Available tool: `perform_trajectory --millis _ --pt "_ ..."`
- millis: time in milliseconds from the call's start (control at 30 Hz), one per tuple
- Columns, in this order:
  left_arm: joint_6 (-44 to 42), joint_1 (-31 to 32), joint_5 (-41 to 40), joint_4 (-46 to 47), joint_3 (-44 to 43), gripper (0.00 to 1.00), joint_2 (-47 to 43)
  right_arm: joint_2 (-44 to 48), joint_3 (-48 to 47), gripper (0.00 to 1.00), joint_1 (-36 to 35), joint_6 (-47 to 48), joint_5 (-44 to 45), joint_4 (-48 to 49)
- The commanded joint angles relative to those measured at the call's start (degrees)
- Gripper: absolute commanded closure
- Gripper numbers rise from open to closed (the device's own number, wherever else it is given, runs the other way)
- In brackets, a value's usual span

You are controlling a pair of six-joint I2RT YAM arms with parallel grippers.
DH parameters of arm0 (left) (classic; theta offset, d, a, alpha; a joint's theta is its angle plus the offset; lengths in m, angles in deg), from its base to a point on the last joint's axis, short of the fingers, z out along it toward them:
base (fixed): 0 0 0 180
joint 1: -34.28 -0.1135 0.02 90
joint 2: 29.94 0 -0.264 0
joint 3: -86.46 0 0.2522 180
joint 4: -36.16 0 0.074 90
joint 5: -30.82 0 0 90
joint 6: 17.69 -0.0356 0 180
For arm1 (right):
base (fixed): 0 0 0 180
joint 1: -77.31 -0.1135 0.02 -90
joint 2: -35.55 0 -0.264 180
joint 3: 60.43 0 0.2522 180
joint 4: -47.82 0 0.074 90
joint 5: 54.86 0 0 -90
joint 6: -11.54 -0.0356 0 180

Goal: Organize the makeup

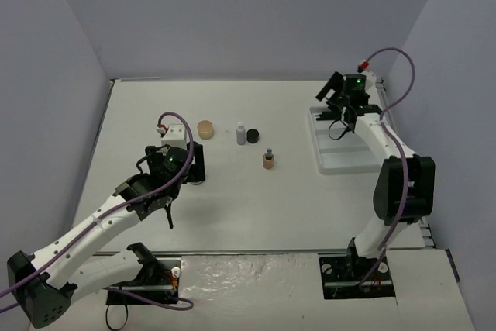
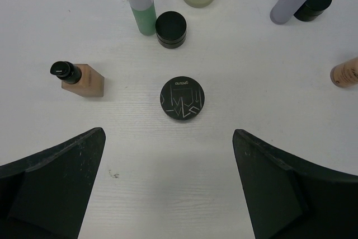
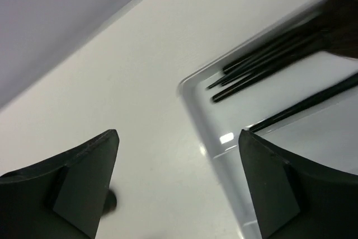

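Round black compact (image 2: pixel 182 99) lies flat on the white table (image 2: pixel 251 82), centred under the left gripper (image 2: pixel 169 134), jaws wide and empty; likely light, rigid, slick, best pinched across its rim. Thin black brushes (image 3: pixel 263 68) lie in the tray (image 3: pixel 193 110) under the right gripper (image 3: pixel 179 132), also spread empty
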Motion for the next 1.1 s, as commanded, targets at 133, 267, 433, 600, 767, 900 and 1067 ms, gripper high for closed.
perform_trajectory --millis 133,267,433,600,767,900,1067 --pt "-4.8 -4.9 3.0 4.5 -3.0 0.03 1.5 8.5 3.5 0.04 -23.0 29.2 -1.1 -5.0" --pt "-6.4 -7.9 4.2 3.6 -2.4 0.03 0.0 6.0 5.3 0.04 -28.7 31.5 1.6 -5.4" --pt "-8.4 -8.7 4.0 2.1 -1.6 0.03 -2.9 2.8 7.2 0.05 -32.7 30.3 2.8 -5.4" --pt "-10.2 -8.8 3.6 1.0 -1.0 0.03 -4.2 0.8 8.9 0.08 -35.4 29.4 3.0 -4.9" --pt "-11.9 -9.1 3.2 0.7 -0.8 0.03 -4.5 -0.6 11.9 0.12 -35.9 27.7 3.3 -1.3" --pt "-12.6 -9.1 3.3 0.9 -0.5 0.03 -5.1 -2.0 12.3 0.15 -35.8 27.1 4.8 0.1" --pt "-13.3 -9.2 3.8 0.5 -0.4 0.03 -5.6 -3.2 13.2 0.21 -35.8 25.9 6.2 2.1"
